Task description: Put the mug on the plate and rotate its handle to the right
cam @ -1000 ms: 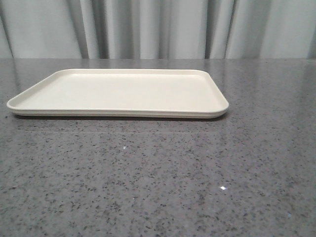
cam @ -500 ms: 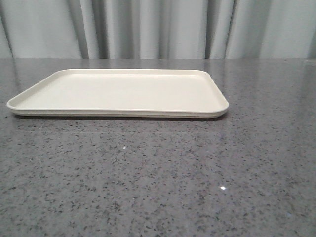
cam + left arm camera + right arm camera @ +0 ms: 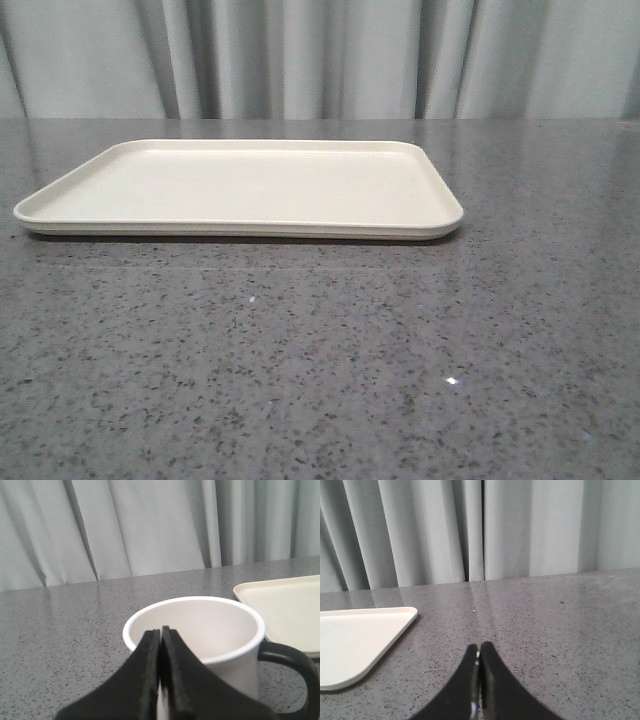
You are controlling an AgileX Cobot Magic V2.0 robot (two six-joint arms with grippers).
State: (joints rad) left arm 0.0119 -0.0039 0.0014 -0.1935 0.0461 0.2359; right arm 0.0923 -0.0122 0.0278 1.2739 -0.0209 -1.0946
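Note:
The cream-white plate lies flat on the grey speckled table in the front view, with nothing on it. The white mug shows only in the left wrist view. It stands upright on the table just beyond my left gripper, and its black handle points toward the plate's corner. The left jaws are pressed together in front of the mug's near rim and hold nothing. My right gripper is shut and empty over bare table, beside another corner of the plate. The mug's face print is hidden.
Grey-white curtains hang behind the table's far edge. Neither arm nor the mug shows in the front view. The grey table top stretches in front of the plate.

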